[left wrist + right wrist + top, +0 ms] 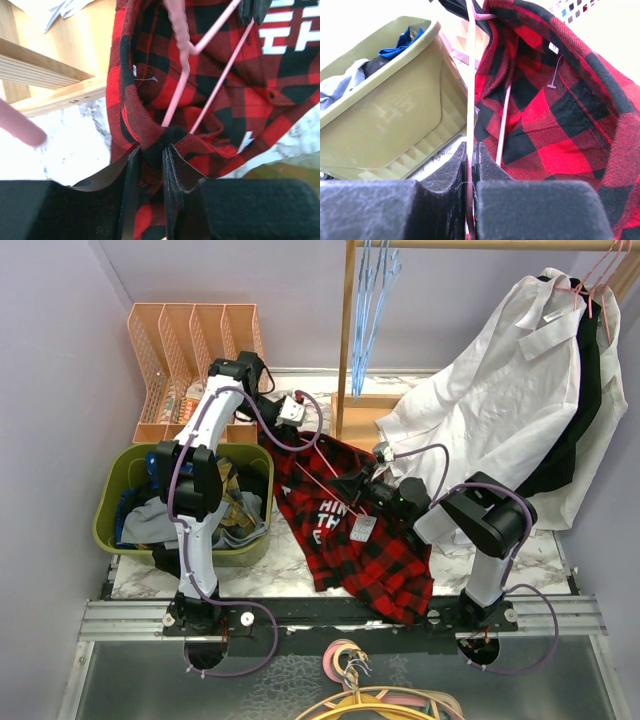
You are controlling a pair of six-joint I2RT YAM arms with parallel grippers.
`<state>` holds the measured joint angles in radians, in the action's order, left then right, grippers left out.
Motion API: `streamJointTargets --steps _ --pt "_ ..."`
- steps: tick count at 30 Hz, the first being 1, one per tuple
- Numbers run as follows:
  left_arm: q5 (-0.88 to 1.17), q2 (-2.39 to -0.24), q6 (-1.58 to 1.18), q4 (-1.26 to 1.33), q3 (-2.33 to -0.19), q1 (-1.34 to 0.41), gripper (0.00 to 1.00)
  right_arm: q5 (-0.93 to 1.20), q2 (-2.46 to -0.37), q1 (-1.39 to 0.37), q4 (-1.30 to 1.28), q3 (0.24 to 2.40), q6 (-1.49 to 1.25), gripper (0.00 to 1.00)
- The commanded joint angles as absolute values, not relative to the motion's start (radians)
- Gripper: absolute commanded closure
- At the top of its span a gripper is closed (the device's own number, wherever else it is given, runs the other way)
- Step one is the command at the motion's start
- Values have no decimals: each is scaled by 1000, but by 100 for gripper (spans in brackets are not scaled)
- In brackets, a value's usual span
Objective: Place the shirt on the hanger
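Observation:
The red-and-black plaid shirt (365,540) with white lettering lies draped over the marble table, its collar lifted at the back left. My left gripper (303,432) is shut on the collar edge (150,142). The thin pink hanger (320,472) runs into the neck opening; its bars show in the left wrist view (186,75). My right gripper (352,486) is shut on one hanger bar (470,110), just in front of the open collar (555,115). A second hanger bar (504,125) lies inside the shirt. The hanger's far end is hidden under the cloth.
A green bin (120,535) of clothes stands left of the shirt, close to my left arm. A peach file rack (190,340) is behind it. The wooden rack post (347,340) holds light-blue hangers (372,300), a white shirt (500,390) and a black garment (578,410).

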<state>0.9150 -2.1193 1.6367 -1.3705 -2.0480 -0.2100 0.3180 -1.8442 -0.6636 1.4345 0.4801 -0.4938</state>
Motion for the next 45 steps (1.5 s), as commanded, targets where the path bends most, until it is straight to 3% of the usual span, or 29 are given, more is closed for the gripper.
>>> streamJointTargets --steps 1,6,8,11,14,16,19,22,27,29,31,37,38,41,45 --pt "986 -2113 1605 -1420 -2049 -243 70 304 -1787 -660 1542 502 -493 99" --pt "990 -2082 1607 -1420 -1995 -256 70 304 -1777 -652 1536 506 -490 99" --pt "987 -2076 1609 -1421 -1980 -263 74 302 -1773 -649 1534 507 -491 99" --pt "985 -2070 1605 -1420 -1967 -268 91 299 -1768 -647 1534 506 -495 99" --pt "987 -2065 1594 -1420 -1961 -270 95 302 -1761 -644 1521 511 -490 99" --pt "990 -2058 1581 -1419 -1956 -271 93 300 -1753 -641 1511 512 -487 99" --pt "986 -2054 1484 -1396 -1968 -285 78 296 -1742 -638 1513 511 -489 99" --pt "982 -2058 1465 -1412 -1981 -297 70 301 -1732 -637 1498 521 -489 99" --pt "986 -2034 1398 -1358 -1952 -310 70 321 -1726 -637 1446 555 -491 99" --pt "981 -2017 1358 -1314 -1924 -318 77 325 -1727 -637 1437 562 -499 99" --pt "970 -1994 1340 -1279 -1897 -329 99 327 -1728 -637 1437 565 -502 99" --pt "930 -1967 1292 -1237 -1888 -334 100 316 -1681 -637 1410 547 -474 97" --pt "927 -1952 1276 -1226 -1891 -334 100 313 -1652 -637 1375 544 -460 87" --pt "921 -1857 1224 -1117 -1830 -334 100 258 -1471 -637 1206 523 -418 1" --pt "950 -1784 1162 -1080 -1821 -338 100 106 -1167 -637 893 483 -329 1"
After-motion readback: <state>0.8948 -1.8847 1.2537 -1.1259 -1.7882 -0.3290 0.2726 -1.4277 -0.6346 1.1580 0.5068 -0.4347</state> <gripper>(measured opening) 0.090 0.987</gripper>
